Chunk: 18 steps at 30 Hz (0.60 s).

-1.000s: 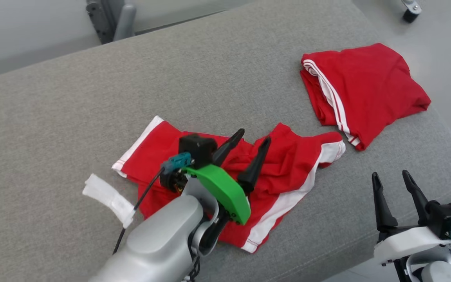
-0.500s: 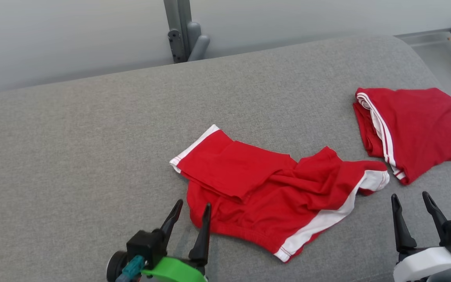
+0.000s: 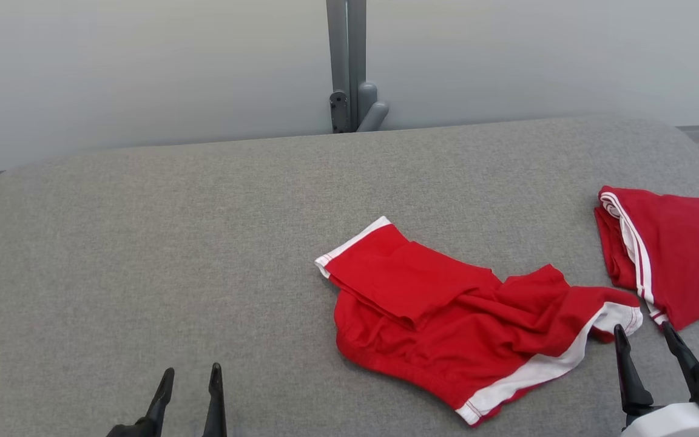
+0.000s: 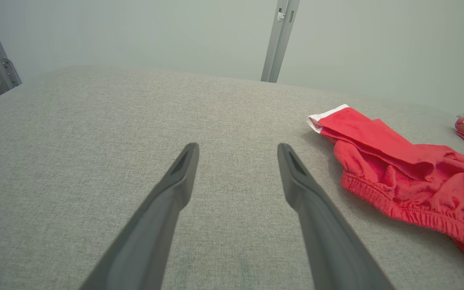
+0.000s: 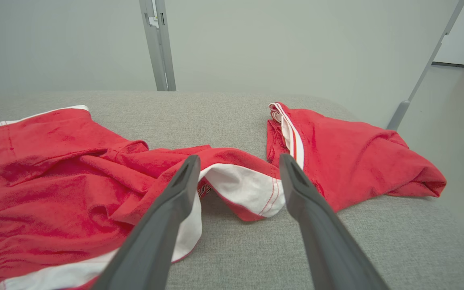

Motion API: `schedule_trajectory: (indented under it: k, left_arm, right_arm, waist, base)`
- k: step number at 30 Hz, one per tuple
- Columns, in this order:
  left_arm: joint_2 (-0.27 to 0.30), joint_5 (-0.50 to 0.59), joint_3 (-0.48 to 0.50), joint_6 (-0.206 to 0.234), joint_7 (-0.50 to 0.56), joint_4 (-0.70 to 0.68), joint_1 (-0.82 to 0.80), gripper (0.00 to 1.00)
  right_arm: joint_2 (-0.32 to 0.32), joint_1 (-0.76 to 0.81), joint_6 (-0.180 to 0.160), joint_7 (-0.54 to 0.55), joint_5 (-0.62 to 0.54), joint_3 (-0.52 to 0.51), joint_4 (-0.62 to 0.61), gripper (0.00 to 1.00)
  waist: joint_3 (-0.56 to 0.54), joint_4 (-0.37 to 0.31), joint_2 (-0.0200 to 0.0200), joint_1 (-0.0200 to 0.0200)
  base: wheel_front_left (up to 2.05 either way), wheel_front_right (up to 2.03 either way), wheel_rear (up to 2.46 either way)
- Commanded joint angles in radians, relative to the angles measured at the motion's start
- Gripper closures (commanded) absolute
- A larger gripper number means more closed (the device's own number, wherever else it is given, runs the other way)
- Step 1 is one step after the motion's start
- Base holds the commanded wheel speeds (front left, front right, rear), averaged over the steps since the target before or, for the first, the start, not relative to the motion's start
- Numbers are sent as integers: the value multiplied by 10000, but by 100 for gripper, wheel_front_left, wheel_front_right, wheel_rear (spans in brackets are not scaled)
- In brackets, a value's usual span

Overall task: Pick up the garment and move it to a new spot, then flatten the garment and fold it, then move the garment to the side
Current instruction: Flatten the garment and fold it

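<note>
Red garment [image 3: 465, 328] with white trim, crumpled, right of centre on the grey cushion [image 3: 143, 243]. Lies partly bunched. One white-hemmed leg edge points toward the far left, the elastic waistband edge runs along the near left, and the other white-trimmed leg trails right, its hem just beside a second red garment [image 3: 683, 255]. Folded, this second piece, at the cushion's right end, with white stripes down its left edge and its far side close to the rounded right rim.

Left gripper [image 3: 192, 368] at the lower left, fingers spread apart over bare fabric, well apart from the waistband edge. Right gripper [image 3: 642, 328] at the lower right, fingers likewise parted, tips near the trailing white hem; touching the cloth or not, cannot tell.

Wide open stretch of cushion across the whole left half and along the far edge behind both garments. Beyond that far edge, a pale wall [image 3: 143, 73] and a grey metal post [image 3: 346, 60].
</note>
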Motion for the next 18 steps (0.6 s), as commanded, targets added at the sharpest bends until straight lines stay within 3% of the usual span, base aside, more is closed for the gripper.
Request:
schedule_trajectory:
  k: [1, 8, 18]
  left_arm:
    - [-86, 238, 313, -184, 1, -39, 279, 0]
    - [-470, 915, 1324, -777, 1, -132, 745, 0]
    - [-817, 1323, 1686, -1489, 1, -19, 571, 0]
  right_arm:
    - [-36, 145, -13, -26, 34, -39, 42, 0]
    - [-62, 238, -13, -26, 137, -37, 229, 0]
    - [-29, 44, -13, -26, 249, 159, 322, 0]
  waist:
    - [-161, 180, 35, 0]
    - [-178, 245, 35, 0]
    - [-89, 166, 35, 0]
  base:
    - [0, 0, 0]
    - [0, 0, 0]
    - [0, 0, 0]
